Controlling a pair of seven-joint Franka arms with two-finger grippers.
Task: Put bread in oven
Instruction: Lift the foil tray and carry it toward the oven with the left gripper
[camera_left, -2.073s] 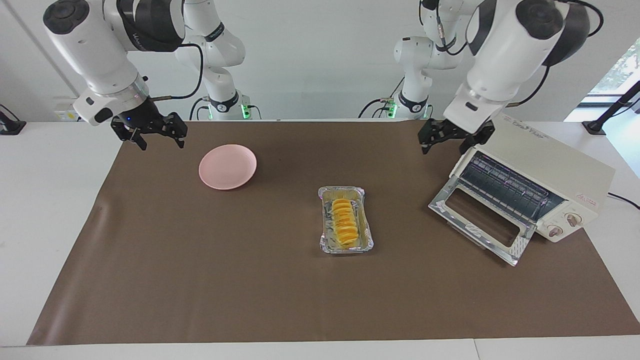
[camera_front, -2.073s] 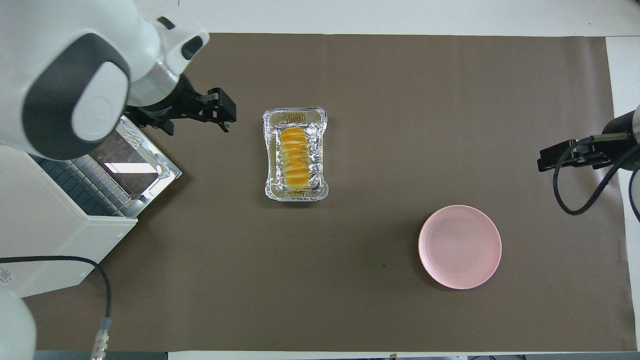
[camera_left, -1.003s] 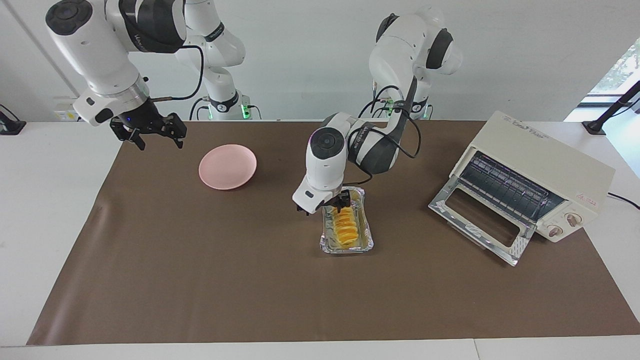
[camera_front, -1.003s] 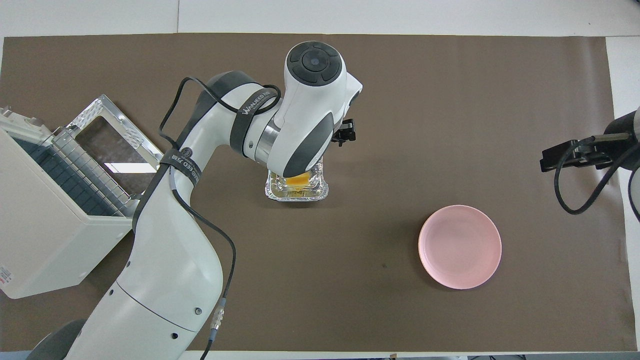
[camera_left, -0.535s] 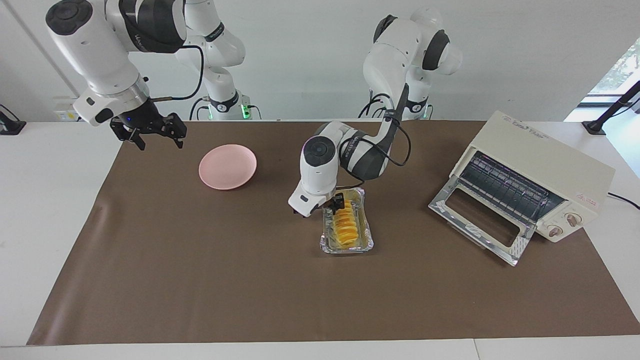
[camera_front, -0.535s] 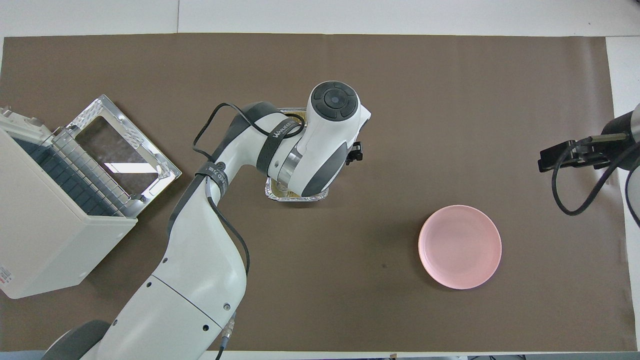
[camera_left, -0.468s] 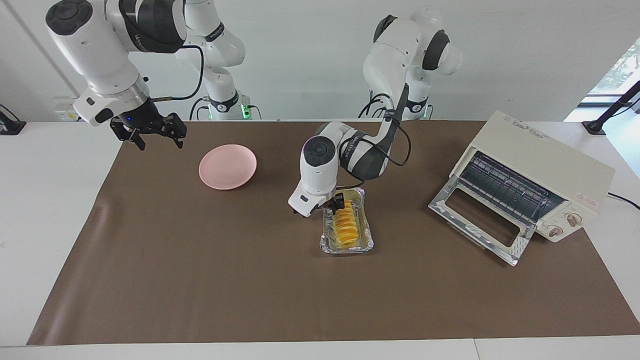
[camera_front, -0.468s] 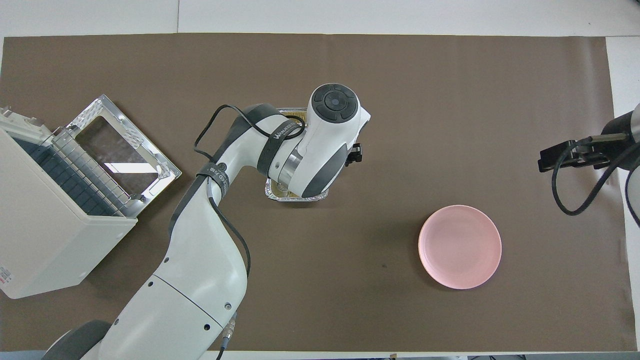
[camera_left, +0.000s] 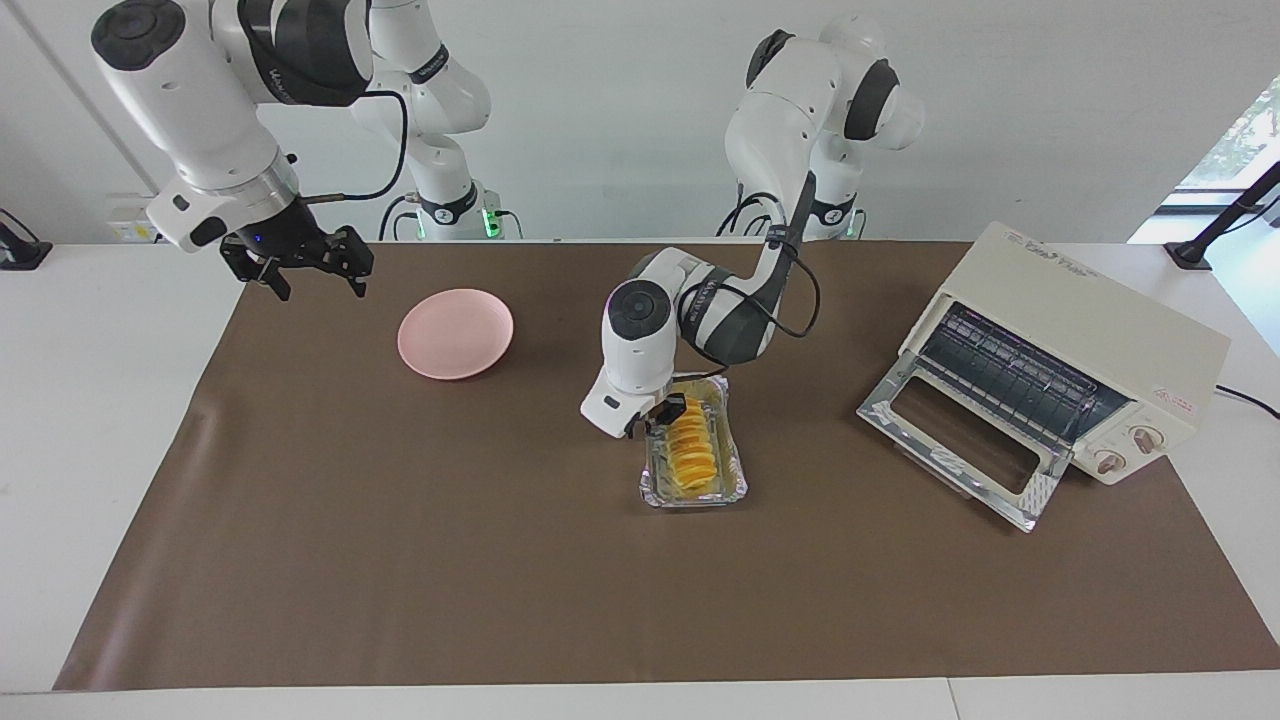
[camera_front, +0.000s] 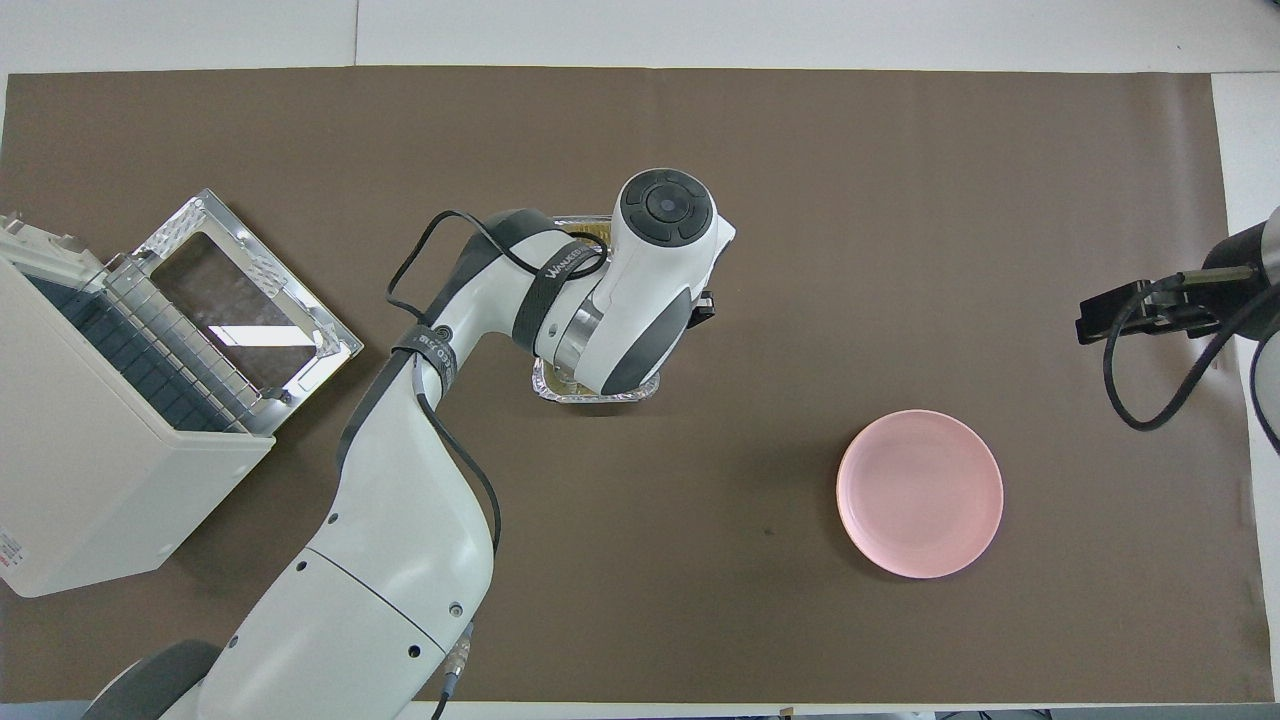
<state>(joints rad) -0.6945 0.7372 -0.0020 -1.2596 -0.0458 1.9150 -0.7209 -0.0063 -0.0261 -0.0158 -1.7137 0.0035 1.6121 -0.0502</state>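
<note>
The one cream-white boxy toaster oven (camera_left: 1070, 370) sits at the left arm's end of the table, its glass door dropped open and the rack bare, so opening is done while picking up and loading remain. The one round pink plate (camera_left: 455, 333) lies toward the right arm's end. One crinkled silver foil tray (camera_left: 728, 482) sits mid-table, holding the one ridged yellow-orange bread (camera_left: 690, 456). The left gripper (camera_left: 664, 414) is low at the tray's long side, toward the plate; whether its fingers have closed on anything I cannot tell. The right gripper (camera_left: 300, 260) waits beside the plate, fingers spread, empty.
</note>
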